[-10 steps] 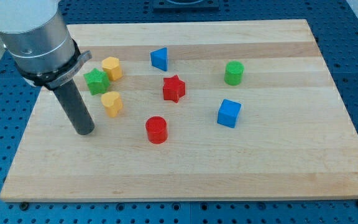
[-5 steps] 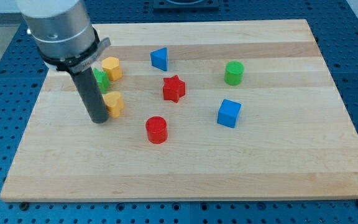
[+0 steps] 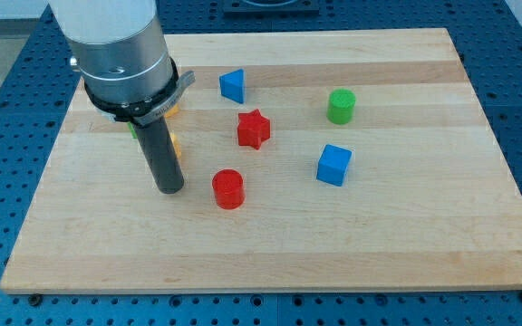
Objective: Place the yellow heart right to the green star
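Note:
My tip rests on the wooden board, just left of the red cylinder. The rod stands in front of the yellow heart, of which only a thin yellow sliver shows at the rod's right edge. The green star is almost fully hidden behind the arm; a small green bit shows at the rod's left. I cannot tell whether the rod touches the heart.
A red star, a blue triangle, a green cylinder and a blue cube lie to the view's right. A second yellow block peeks out under the arm's flange.
The arm has moved toward the view's right and bottom. It now covers the yellow heart, the green star and the other yellow block, which were in plain sight before. The tip sits closer to the red cylinder.

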You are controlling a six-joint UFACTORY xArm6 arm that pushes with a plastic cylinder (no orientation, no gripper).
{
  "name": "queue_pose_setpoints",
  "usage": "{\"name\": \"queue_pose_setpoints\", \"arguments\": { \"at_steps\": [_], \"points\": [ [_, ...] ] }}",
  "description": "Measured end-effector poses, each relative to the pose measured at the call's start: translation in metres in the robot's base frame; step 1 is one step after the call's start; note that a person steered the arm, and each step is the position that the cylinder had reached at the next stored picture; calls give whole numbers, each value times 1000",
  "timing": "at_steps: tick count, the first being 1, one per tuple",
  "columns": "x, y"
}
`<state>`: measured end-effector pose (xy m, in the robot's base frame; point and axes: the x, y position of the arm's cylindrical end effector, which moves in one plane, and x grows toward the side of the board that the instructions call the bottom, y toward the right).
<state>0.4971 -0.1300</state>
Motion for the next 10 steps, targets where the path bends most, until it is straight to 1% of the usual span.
{"name": "queue_pose_setpoints", "arguments": {
  "at_steps": [1, 2, 3, 4, 5, 7, 8, 9, 10],
  "points": [
    [-17, 0],
    [-10, -2],
    [30, -14],
    [31, -14],
    [-8, -15],
    [-8, -17],
    [-3, -51],
    [-7, -54],
    [-30, -53]
  ]
}}
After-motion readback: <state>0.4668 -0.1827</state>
